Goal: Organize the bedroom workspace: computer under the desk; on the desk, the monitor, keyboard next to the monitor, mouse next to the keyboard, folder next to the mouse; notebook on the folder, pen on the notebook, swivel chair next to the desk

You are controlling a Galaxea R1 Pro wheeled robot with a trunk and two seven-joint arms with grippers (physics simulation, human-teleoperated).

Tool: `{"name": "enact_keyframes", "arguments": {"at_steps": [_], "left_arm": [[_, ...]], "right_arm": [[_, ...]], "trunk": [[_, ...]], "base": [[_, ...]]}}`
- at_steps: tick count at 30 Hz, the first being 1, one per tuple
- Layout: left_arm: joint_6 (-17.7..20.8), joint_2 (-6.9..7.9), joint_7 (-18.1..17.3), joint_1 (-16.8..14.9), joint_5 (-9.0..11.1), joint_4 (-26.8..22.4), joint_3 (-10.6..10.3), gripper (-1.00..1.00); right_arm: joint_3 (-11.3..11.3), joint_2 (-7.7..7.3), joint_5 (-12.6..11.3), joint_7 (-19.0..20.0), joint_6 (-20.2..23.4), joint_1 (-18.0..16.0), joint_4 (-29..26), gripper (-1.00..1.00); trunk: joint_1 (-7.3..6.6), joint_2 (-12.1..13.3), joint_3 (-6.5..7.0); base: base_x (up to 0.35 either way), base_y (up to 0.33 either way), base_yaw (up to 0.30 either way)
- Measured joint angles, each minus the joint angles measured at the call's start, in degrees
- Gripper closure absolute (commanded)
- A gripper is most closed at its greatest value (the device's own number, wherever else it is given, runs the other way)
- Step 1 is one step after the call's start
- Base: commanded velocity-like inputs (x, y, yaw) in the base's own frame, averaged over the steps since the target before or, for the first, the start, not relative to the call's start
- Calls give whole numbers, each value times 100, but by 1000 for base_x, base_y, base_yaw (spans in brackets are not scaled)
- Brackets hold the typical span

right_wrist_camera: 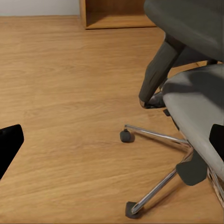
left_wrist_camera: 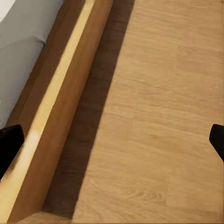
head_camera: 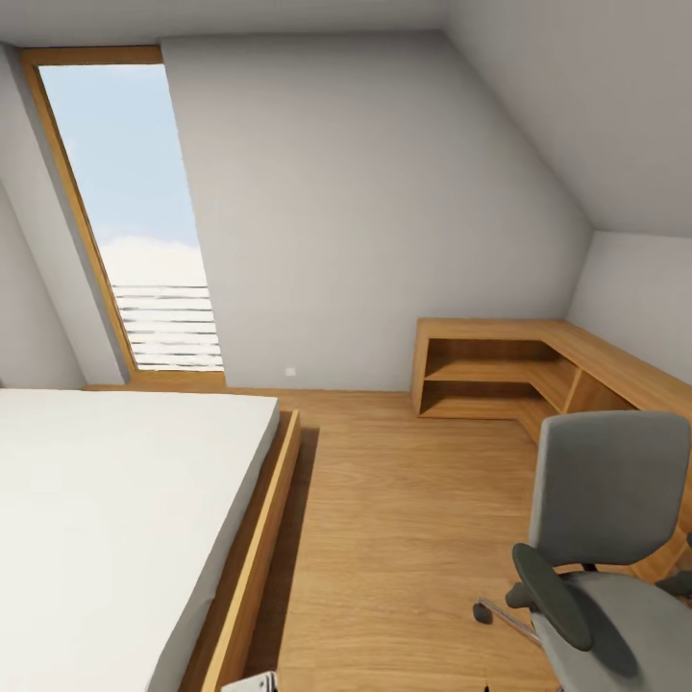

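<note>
Approaching the swivel chair (right_wrist_camera: 196,93), which sits just beyond the right gripper (right_wrist_camera: 114,140), whose fingers are spread wide; the left gripper (left_wrist_camera: 114,140) is likewise spread. Close in squarely toward the seat, avoiding the castors.

One chair (head_camera: 605,538) in the room, grey, with one dark armrest (head_camera: 553,594) clearly in sight on its near side. From the right wrist camera, count two castors (right_wrist_camera: 125,136) on the floor and two chrome legs (right_wrist_camera: 156,134) running out to them. One bed (head_camera: 115,519) with a single white mattress, sitting in one wooden frame (head_camera: 252,567). One tall window (head_camera: 130,207) in the far wall. One low wooden shelf unit (head_camera: 519,370) bending round the corner, two open shelf levels showing. One small white socket (head_camera: 289,371) low on the far wall.
</note>
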Motion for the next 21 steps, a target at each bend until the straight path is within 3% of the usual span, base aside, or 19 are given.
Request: {"name": "enact_keyframes", "arguments": {"at_steps": [4, 9, 13, 21], "left_arm": [[-290, 5, -1, 0, 4, 116, -9, -100], [-450, -158, 4, -7, -4, 277, -51, -100], [-351, -217, -11, -1, -19, 406, -42, -100], [-320, -211, -15, 0, -34, 491, -39, -100]], "right_arm": [[-8, -7, -5, 0, -5, 0, 7, -100], [24, 153, 168, 124, 124, 1, 135, -100], [21, 280, 52, 34, -1, 1, 137, -100], [32, 303, 13, 15, -55, 1, 140, -100]], "trunk": [[0, 0, 0], [0, 0, 0], [0, 0, 0], [0, 0, 0]], "base": [[0, 0, 0], [0, 0, 0], [0, 0, 0], [0, 0, -7]]}}
